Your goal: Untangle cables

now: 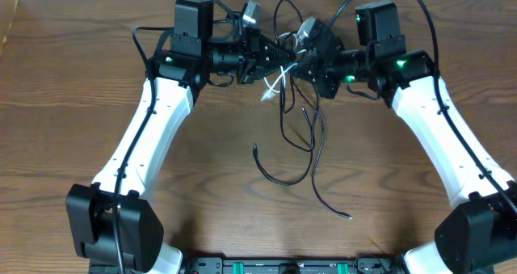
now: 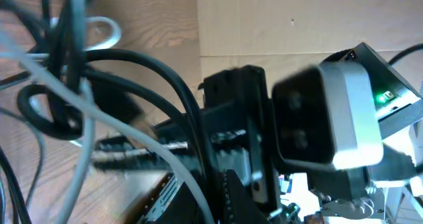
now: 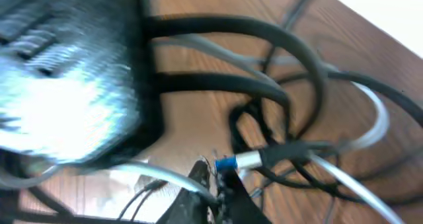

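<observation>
At the table's far centre both arms meet over the tangle. Its black cable (image 1: 284,179) trails in loops toward the front, one end lying free. A short loop of the white cable (image 1: 273,86) shows just below the two grippers. My left gripper (image 1: 289,60) is shut, and in its wrist view the white cable (image 2: 189,180) runs between the jaws of the left gripper (image 2: 211,207), in front of thick black cable loops (image 2: 165,78). My right gripper (image 1: 305,64) is shut too. In its wrist view the white cable (image 3: 158,174) enters the closed right gripper (image 3: 218,184), and a blue-tipped plug (image 3: 228,163) lies at the tips.
The right arm's wrist camera (image 2: 324,112) fills the left wrist view at close range. The left arm's blurred body (image 3: 66,98) looms in the right wrist view. Thicker black arm wires (image 1: 420,7) arc over the back edge. Bare wooden table (image 1: 81,104) spreads to both sides.
</observation>
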